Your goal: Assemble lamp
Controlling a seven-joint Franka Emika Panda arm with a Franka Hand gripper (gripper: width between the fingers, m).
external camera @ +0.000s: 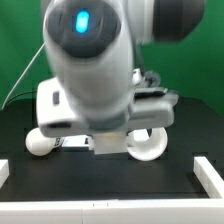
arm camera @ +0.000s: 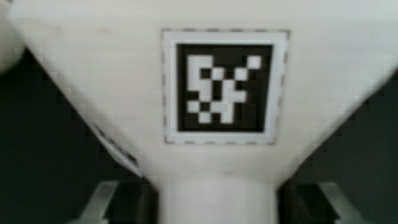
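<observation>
Because the bulky white-and-grey robot arm fills the middle of the exterior view, most of the black tabletop behind it is hidden. A round white plastic bulb shows at the exterior view's left of the arm. A rounded white form shows at its right, and what that is cannot be told. A white bar lies at the near corner on the right. From the wrist, the tapered white plastic lamp base, bearing a black-and-white tag, sits directly under the camera. Its long axis runs away from the gripper, and its narrow neck lies between the dark fingers. They clamp it.
</observation>
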